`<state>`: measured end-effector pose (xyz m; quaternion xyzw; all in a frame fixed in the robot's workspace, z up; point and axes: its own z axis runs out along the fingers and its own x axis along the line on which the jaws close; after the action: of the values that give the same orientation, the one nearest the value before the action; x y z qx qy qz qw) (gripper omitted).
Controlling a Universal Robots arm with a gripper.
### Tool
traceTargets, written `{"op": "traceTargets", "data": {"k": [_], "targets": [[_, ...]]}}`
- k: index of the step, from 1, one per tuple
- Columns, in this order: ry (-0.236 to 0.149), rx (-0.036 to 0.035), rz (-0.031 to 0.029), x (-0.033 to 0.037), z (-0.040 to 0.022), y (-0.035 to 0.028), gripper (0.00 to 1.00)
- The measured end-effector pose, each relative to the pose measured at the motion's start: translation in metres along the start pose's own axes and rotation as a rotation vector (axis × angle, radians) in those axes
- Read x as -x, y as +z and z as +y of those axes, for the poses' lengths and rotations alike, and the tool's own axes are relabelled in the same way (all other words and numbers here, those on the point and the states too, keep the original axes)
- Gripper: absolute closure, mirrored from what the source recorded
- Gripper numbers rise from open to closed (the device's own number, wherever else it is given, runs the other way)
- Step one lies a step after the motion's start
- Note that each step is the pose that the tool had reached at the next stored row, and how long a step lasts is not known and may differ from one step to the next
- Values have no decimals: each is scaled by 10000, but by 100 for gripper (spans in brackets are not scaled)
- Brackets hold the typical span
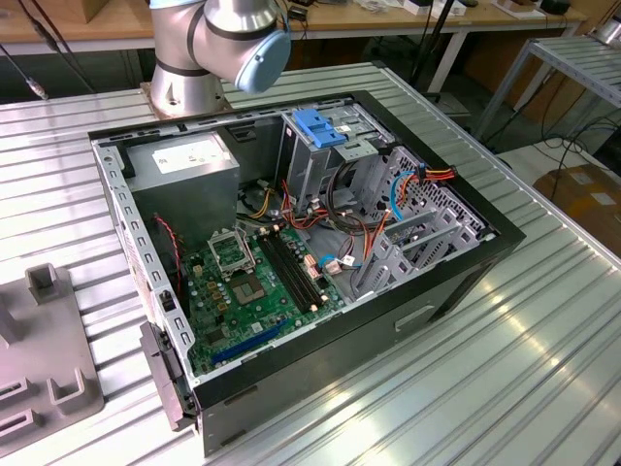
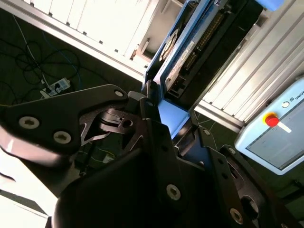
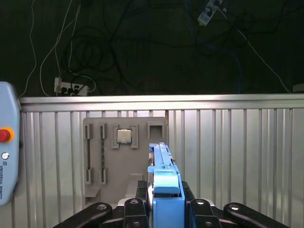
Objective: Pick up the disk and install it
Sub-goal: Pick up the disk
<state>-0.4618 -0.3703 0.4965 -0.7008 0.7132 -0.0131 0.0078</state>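
The gripper [image 3: 165, 195] is clamped narrow on the disk [image 3: 163, 164], its fingers [image 2: 151, 97] pressing from both sides on the end of the blue rail. In the first wrist view the disk shows edge-on, standing straight out from the jaws. In the second wrist view its grey body and pale label [image 2: 183, 50] run away from the gripper between the blue rails. So the pick looks done: the disk appears to hang clear of the ribbed table [image 3: 237, 156] and rests on nothing. Beyond it in the first wrist view lies a grey tray [image 3: 95, 152] holding a small square chip [image 3: 124, 136], and a pendant [image 3: 7, 152] sits at the table's edge. The install is not yet done. In the exterior view the open case [image 1: 456, 282] lies on its side on the table [image 1: 543, 369], near the arm [image 1: 213, 39]. The motherboard [image 1: 252, 291] is exposed, and the grey cage [image 1: 310, 165] with its blue bracket [image 1: 320, 126] stands at the far end. I judge the task about halfway: the disk is gripped and carried, but it is well apart from the case and not seated in any bay.
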Motion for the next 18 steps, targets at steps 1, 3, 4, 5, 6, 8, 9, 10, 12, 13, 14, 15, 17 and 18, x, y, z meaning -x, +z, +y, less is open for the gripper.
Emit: {"op": "traceTargets", "data": {"k": [1,3,4,5,6,8,9,10,12,13,14,15,17,18], "targets": [[1,0,0,0,-20,0,64],[1,0,0,1,-70,2,64],[1,0,0,2,-90,3,64],[1,-1,0,2,-108,4,64],[1,-1,0,2,-135,4,64],[1,0,0,3,-185,5,64],[1,0,1,4,-223,6,64],[1,0,0,4,-244,7,64],[1,0,0,5,-300,9,64],[0,0,0,5,-325,10,64],[1,0,0,6,-346,10,64],[0,0,0,6,-367,11,64],[1,-1,0,7,-418,13,64],[0,-1,-1,7,-440,14,64]]}}
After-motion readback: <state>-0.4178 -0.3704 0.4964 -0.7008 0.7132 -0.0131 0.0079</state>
